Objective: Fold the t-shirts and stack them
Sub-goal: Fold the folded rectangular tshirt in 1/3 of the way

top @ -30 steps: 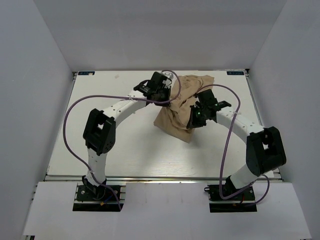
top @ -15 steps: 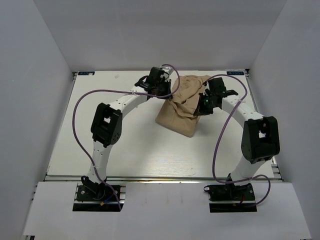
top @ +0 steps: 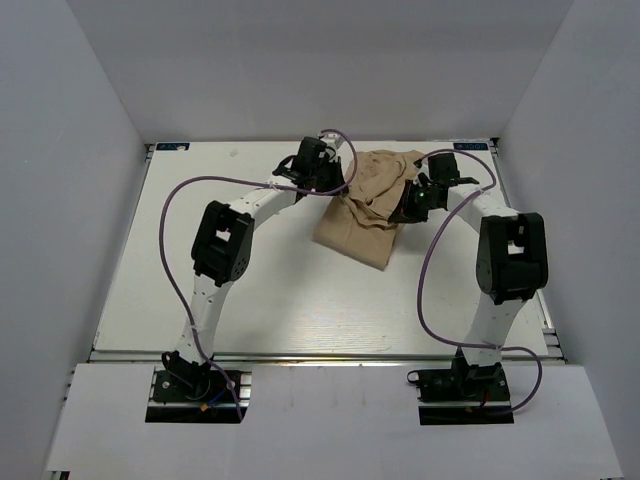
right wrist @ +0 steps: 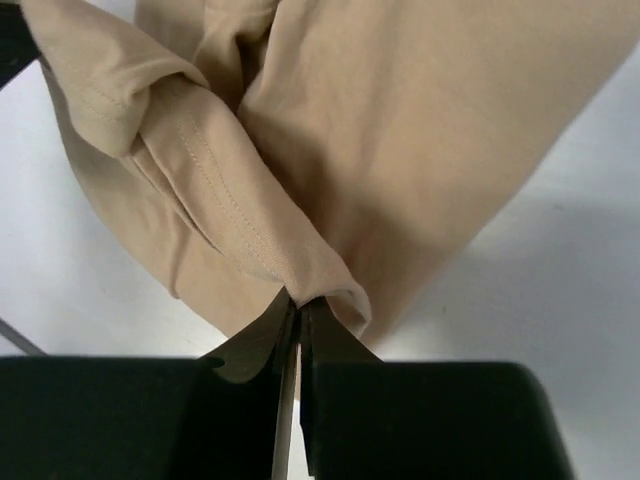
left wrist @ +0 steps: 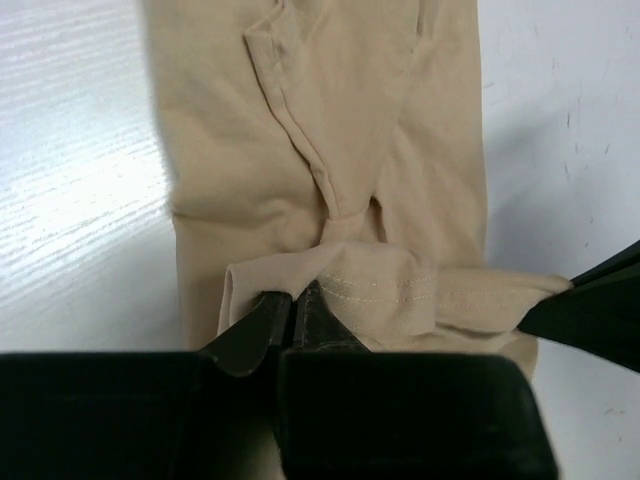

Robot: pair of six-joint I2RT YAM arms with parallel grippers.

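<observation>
The tan t-shirt (top: pixel 365 215) lies bunched at the back middle of the table, its lower part hanging toward the front. My left gripper (top: pixel 333 188) is shut on a stitched hem at the shirt's left edge, shown in the left wrist view (left wrist: pixel 297 295) with the t-shirt (left wrist: pixel 330 120) spread below it. My right gripper (top: pixel 408 205) is shut on a folded hem at the shirt's right edge, shown in the right wrist view (right wrist: pixel 298 298) with the t-shirt (right wrist: pixel 400 130) hanging from it. Both hold the cloth lifted between them.
The white table (top: pixel 200 280) is walled by grey panels on three sides. Purple cables loop from both arms above the table. The back edge of the table (top: pixel 240 146) is close behind the shirt.
Both grippers have moved toward the back of the table and closer to the shirt's top, carrying the cloth with them. The arms are stretched out further.
</observation>
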